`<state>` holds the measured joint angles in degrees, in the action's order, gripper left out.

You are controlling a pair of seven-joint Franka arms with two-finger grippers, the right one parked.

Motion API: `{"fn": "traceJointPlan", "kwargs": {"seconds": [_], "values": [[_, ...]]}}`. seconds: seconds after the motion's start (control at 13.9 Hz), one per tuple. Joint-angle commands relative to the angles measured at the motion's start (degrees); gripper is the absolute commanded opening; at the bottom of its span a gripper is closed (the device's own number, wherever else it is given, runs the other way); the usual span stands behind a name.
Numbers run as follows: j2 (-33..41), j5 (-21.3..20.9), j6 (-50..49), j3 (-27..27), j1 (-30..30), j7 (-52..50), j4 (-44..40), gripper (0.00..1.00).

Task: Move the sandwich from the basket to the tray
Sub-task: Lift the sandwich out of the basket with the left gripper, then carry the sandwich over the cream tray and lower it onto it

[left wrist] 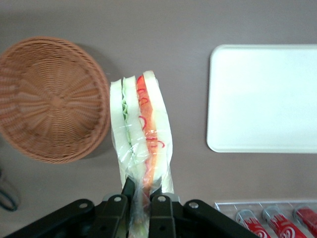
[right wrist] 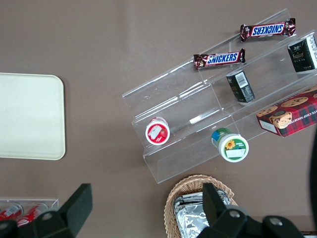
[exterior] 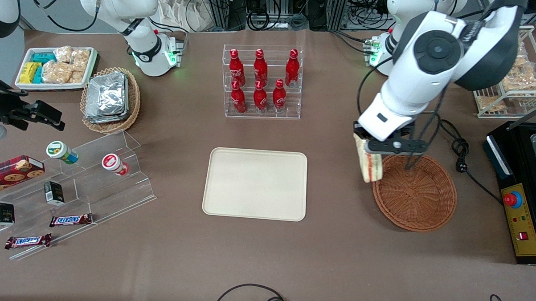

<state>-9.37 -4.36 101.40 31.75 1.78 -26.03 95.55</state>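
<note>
Claw (left wrist: pixel 141 197) grips sandwich (left wrist: pixel 142 134) above basket (left wrist: pixel 49 99) rim.

wrapped sandwich (exterior: pixel 369 162) held aloft between basket (exterior: pixel 416 193) and tray (exterior: pixel 255 184), gripper (left wrist: pixel 141 197) clamped on it

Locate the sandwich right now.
The sandwich hangs clamped in the left arm's tool, above the table just beside the brown basket's rim, short of the tray.
</note>
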Motion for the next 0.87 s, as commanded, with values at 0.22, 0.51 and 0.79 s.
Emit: {"fn": "traceJointPlan", "kwargs": {"seconds": [0.22,0.51,0.79], "values": [[-12.67,-0.38,12.56,2.27,-5.72,-0.94,-3.35,0.01],[-20.94,-5.28,19.88,2.00,-10.21,-5.23,-3.44,0.01],[-27.53,-15.32,24.27,2.00,-11.18,-10.53,-3.26,0.04]]}}
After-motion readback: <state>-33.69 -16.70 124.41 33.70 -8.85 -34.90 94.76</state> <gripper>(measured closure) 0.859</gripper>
